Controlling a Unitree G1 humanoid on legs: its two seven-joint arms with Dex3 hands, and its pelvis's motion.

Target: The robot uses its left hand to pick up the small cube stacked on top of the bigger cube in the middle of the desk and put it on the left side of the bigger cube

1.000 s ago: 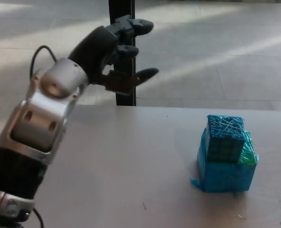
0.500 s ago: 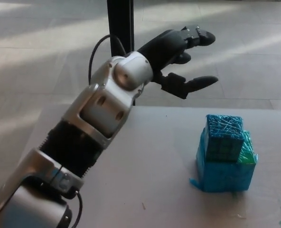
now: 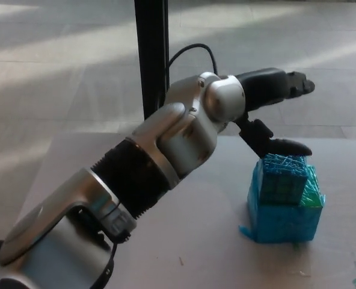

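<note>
**Left hand poised over the small cube, nothing held yet**

While the left hand [image 3: 274, 114] reaches into the upper right of the frame, its fingers are spread apart and grip nothing: the upper fingers [image 3: 286, 84] point off to the right, well above the stack, and the thumb [image 3: 283, 146] lies low, its tip just over the top face of the small cube [image 3: 281, 179], so close that contact cannot be ruled out. Behind the hand, the silver and black forearm runs down to the lower left of the frame, with a black cable looping above the wrist.

That small cube sits on the bigger cube [image 3: 283, 221] at the right of the frame, set toward the front-left of the bigger cube's top rather than centred. Both are blue and look wrapped in crinkled tape or film; a patch of green shows at the bigger cube's upper right edge. The stack stands on the pale worktop [image 3: 184, 241], whose bare stretch to the picture's left of the stack is where the small cube belongs.

Judging by looks, the small cube is light and fairly stiff, its wrapping possibly slick. A pinch across two opposite side faces, thumb on one and fingers on the other, seems the safest hold; pushing sideways could slide it off or shift the bigger cube.

A black post [image 3: 151, 60] stands behind the worktop, against a sunlit floor.
</note>
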